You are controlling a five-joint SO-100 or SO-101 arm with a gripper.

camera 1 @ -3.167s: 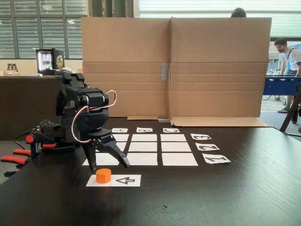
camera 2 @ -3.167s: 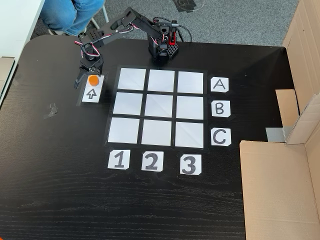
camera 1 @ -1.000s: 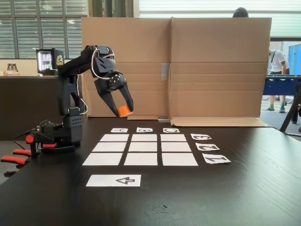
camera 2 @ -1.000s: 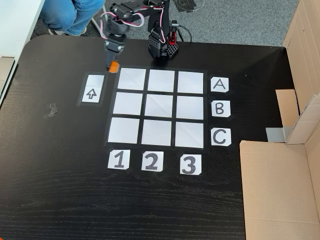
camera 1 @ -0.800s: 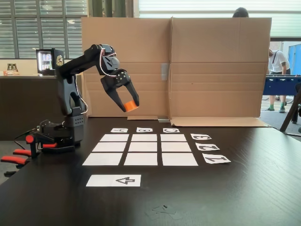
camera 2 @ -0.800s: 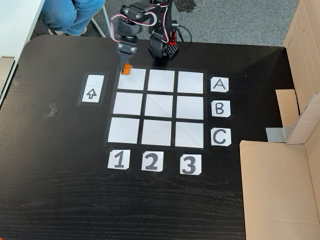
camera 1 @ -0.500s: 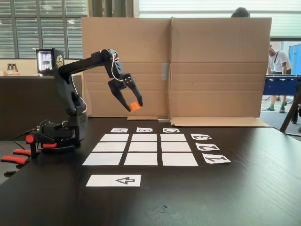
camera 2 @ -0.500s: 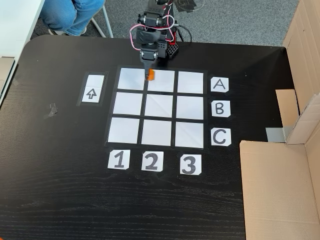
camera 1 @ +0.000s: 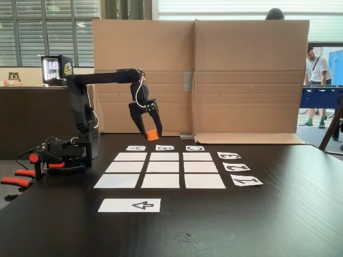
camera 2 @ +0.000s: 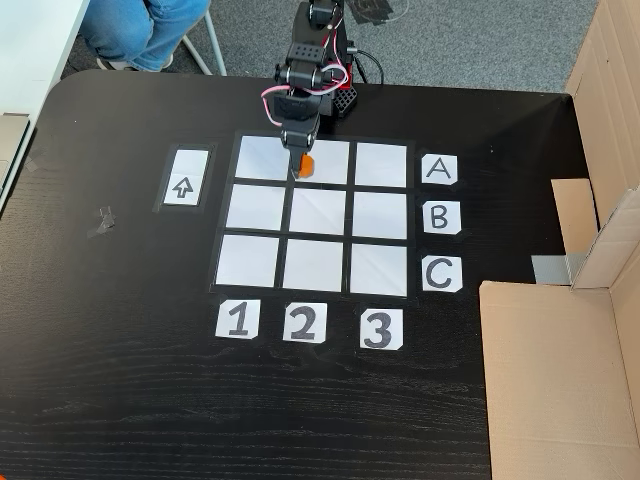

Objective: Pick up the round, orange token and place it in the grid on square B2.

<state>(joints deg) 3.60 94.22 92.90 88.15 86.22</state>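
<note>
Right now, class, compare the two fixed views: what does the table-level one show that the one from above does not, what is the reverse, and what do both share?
The table-level view alone shows the token held clear above the table, plus red-orange clamp handles. The view from above alone shows the token over the grid's top row, short of square B2, and someone's jeans. Both show the claw shut on the token and the arrow strip.
</note>
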